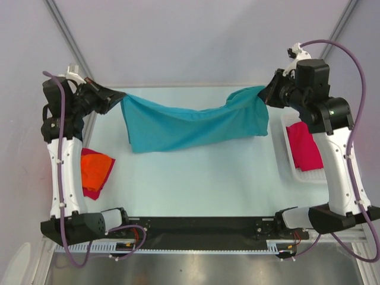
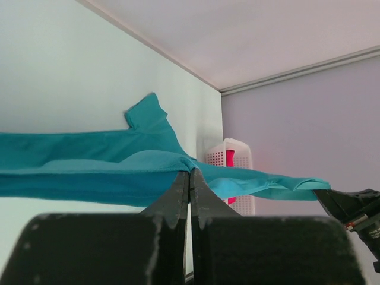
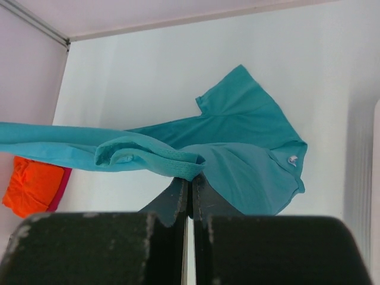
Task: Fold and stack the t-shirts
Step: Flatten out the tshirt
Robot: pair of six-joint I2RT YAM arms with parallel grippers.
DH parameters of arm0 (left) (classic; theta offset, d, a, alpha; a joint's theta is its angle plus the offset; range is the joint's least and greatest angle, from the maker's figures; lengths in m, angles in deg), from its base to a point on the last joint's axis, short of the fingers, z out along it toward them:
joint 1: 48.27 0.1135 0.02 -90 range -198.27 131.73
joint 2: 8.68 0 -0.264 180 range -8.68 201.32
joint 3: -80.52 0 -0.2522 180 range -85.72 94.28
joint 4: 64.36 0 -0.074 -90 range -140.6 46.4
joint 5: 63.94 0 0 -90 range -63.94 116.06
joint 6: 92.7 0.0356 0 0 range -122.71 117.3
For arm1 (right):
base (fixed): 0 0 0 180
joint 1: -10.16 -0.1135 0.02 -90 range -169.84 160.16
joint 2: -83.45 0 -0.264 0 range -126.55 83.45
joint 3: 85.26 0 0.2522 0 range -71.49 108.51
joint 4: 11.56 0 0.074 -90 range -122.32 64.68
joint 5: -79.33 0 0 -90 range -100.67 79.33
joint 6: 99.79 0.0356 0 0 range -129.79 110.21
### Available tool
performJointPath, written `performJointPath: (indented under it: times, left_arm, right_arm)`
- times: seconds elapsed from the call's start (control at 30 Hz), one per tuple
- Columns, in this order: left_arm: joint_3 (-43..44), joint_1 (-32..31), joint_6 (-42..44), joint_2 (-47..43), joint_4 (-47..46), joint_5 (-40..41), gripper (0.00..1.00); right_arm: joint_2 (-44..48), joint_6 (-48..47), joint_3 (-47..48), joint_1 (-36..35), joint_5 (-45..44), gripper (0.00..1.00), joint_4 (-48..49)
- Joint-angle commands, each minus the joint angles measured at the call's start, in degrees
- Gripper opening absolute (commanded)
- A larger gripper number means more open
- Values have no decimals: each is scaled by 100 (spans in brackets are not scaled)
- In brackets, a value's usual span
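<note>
The pale table (image 1: pixel 196 190) carries everything. The teal t-shirt (image 1: pixel 190 124) is the largest thing on it. It hangs stretched sideways along the far edge of the table, from near the far-left corner to near the far-right corner, sagging in the middle. The right wrist view shows its collar and shoulder, with one short sleeve (image 3: pixel 228 95), hanging beneath the lifted edge.

The left arm (image 1: pixel 65 172) rises from the near-left corner and reaches to the far-left corner. The left jaws are clenched on the shirt's left end, and the left wrist view shows a fold of teal cloth pinched where the tips meet. The right arm (image 1: pixel 335 160) stands at the near-right corner and bends to the far-right corner. The right jaws are likewise clamped on a bunched hem at the shirt's right end.

A white lattice basket (image 1: pixel 291 172) sits at the right edge of the table, partly under the right arm. A magenta-pink t-shirt (image 1: pixel 304 147) lies in it.

At the left edge, beside the left arm, a folded orange t-shirt (image 1: pixel 95 167) lies on top of a red one (image 1: pixel 92 192), whose edge shows at the near side.

A small white neck label (image 3: pixel 292 159) shows inside the teal shirt's collar.
</note>
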Motion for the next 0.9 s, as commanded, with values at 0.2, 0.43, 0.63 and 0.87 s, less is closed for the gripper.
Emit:
performJointPath:
  times: [0.2, 0.43, 0.63, 0.87]
  left_arm:
    - [-1161, 34, -199, -1762, 369, 635, 0]
    - [-2680, -168, -365, -2817, 607, 1040, 0]
    - [-3771, -283, -489, -3679, 835, 1199, 0]
    - [-3878, -300, -524, -4154, 1257, 1559, 0]
  right_arm:
    - [1932, 617, -1985, -31, -151, 0, -141]
    - [2573, 793, -2733, -67, 121, 0, -951]
    - [2820, 776, -2918, -75, 288, 0, -1558]
    - [3084, 908, -3182, -128, 614, 0, -1909]
